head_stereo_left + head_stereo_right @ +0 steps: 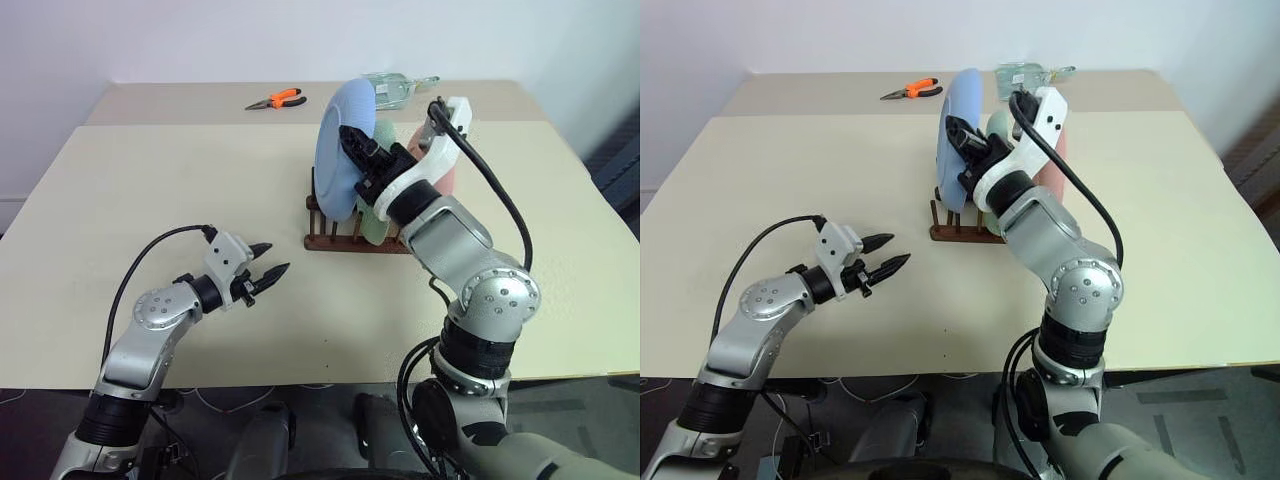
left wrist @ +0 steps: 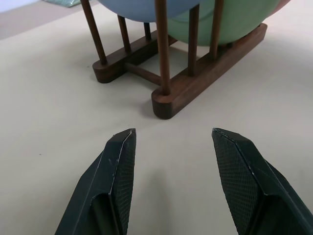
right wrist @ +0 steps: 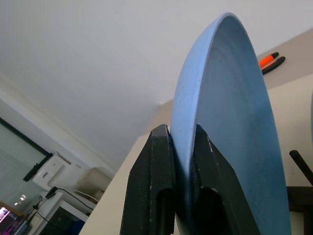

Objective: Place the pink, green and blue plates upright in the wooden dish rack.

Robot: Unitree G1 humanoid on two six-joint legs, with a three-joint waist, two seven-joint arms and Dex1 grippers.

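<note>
From the head, a beige worktop meets a white wall; the right gripper clamps the blue plate upright over the wooden rack. Left wrist view: left gripper apart above bare worktop. Right wrist view: white ceiling.

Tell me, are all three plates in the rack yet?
Almost. The green plate and the pink plate already stand upright in the wooden rack. The blue plate is in hand: the right gripper has its fingers pinched on the rim, holding it on edge over the rack's left end. What's left is settling it between the pegs and letting go. The left gripper waits open and empty above the table.
</note>
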